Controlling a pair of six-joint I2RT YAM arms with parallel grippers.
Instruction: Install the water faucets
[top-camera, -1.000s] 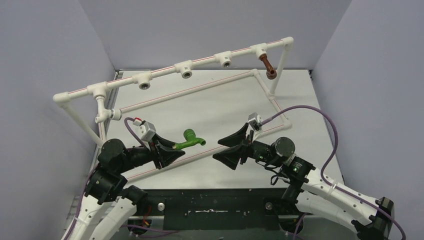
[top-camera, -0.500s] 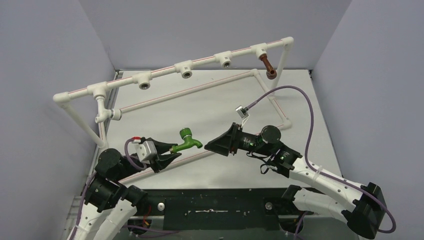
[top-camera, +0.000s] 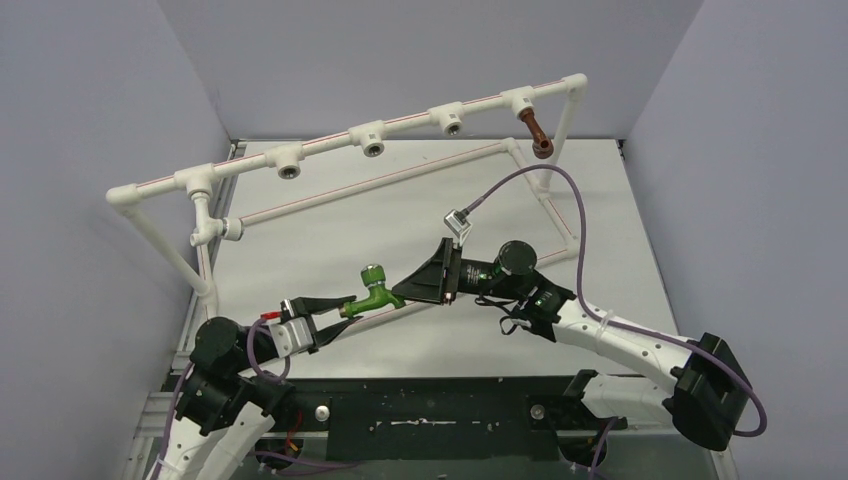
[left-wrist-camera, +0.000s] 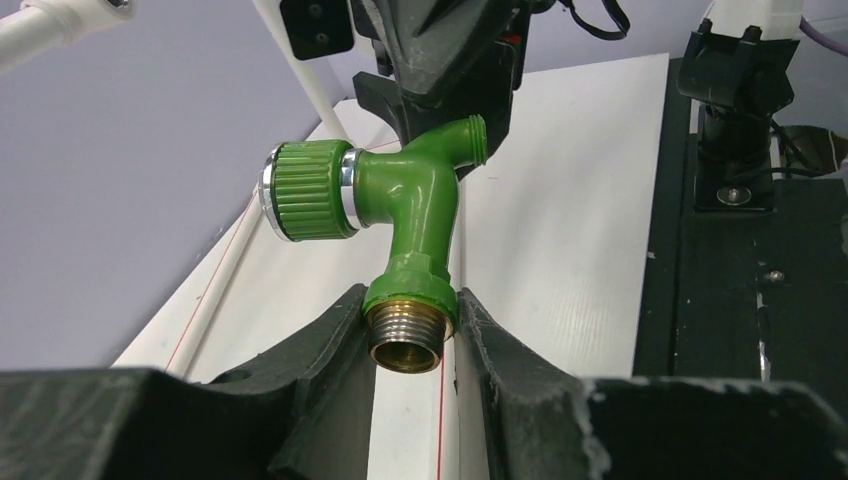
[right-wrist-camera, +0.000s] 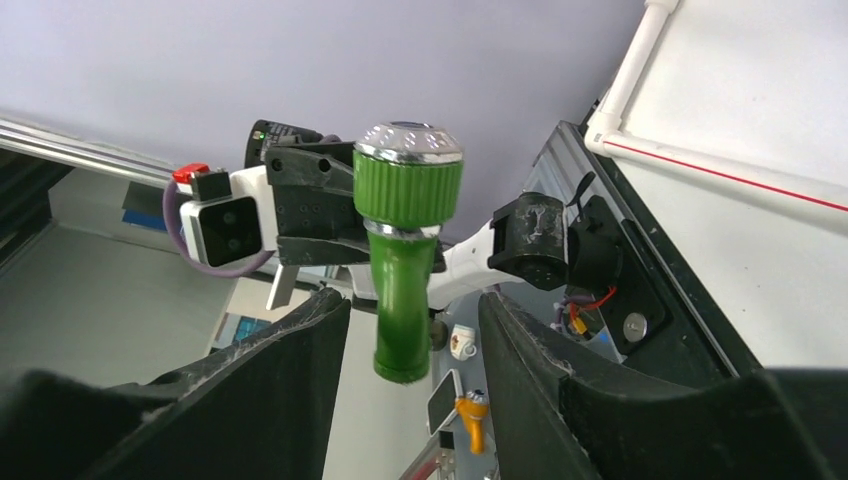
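My left gripper (top-camera: 338, 306) is shut on the green faucet (top-camera: 375, 285) at its brass threaded end (left-wrist-camera: 407, 335) and holds it above the table, its silver-rimmed knob (left-wrist-camera: 305, 190) toward the back. My right gripper (top-camera: 408, 285) is open; its fingers (right-wrist-camera: 300, 350) stand on both sides of the faucet's spout (right-wrist-camera: 403, 300) without touching it. The reddish-brown faucet (top-camera: 537, 133) hangs from the rightmost tee socket of the white pipe frame (top-camera: 400, 125) at the back.
Three empty tee sockets (top-camera: 373, 140) face forward along the frame's top bar, and a white fitting hangs from the leftmost tee. The frame's lower pipes (top-camera: 380, 178) lie on the white table. A black base rail (top-camera: 430, 410) runs along the near edge.
The right gripper has moved left and closed in around the green faucet's spout. The left arm has turned.
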